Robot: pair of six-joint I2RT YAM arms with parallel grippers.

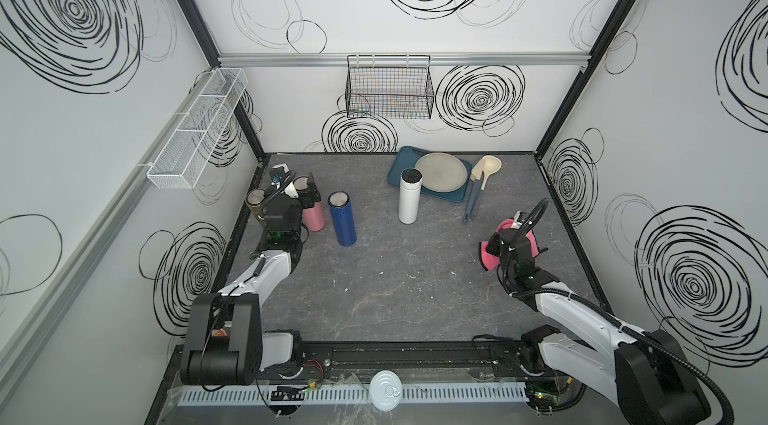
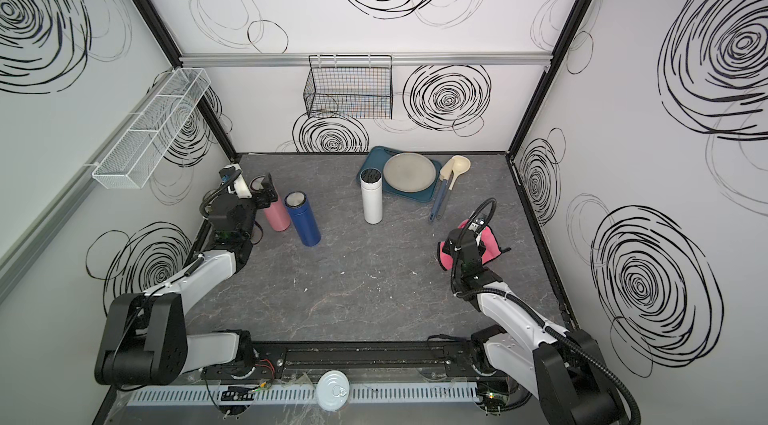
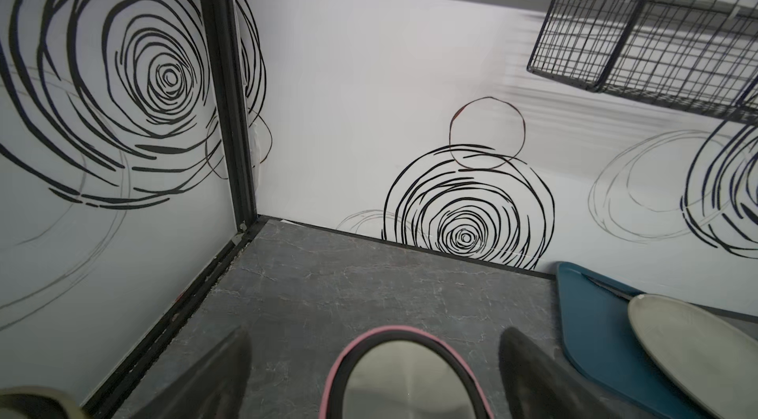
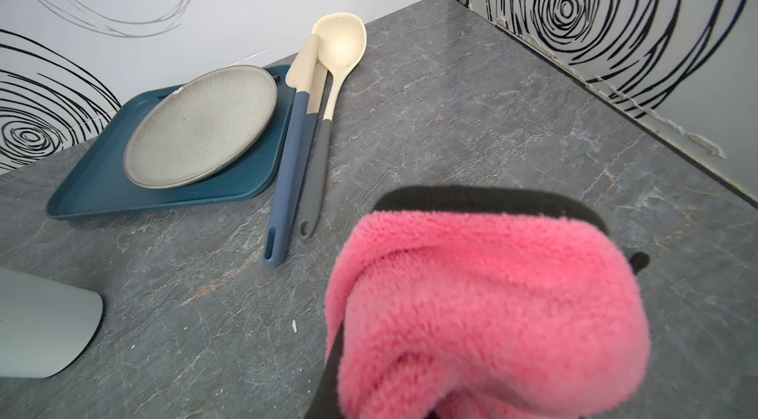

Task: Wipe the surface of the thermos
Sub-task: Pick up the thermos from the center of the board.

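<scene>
In both top views, a brown thermos (image 1: 254,200) stands upright at the 9 o'clock edge of the grey surface (image 1: 395,285). Just beside it, at its 3 o'clock, stands the pink thermos (image 1: 314,219), also upright. The left hand (image 1: 302,188) is placed over the top of it. In the left wrist view the two dark fingers (image 3: 221,376) are spread, one on each side of the steel lid of the pink thermos (image 3: 404,380). A strip of surface shows between each finger and the rim, so the hand does not touch it.

A blue thermos (image 1: 343,219) stands near the pink one, at its 4 o'clock. A white thermos (image 1: 409,198) stands toward 12 o'clock from the centre, next to a blue tray (image 1: 399,165) that carries a grey plate (image 1: 440,171). At 3 o'clock of the tray lie a spatula (image 1: 473,194) and a ladle (image 1: 490,163), side by side.

At the 3 o'clock side of the surface, well apart from the pink thermos, the right hand (image 4: 451,273) is pressed together on a pink cloth (image 4: 512,314), which covers most of its fingers.
</scene>
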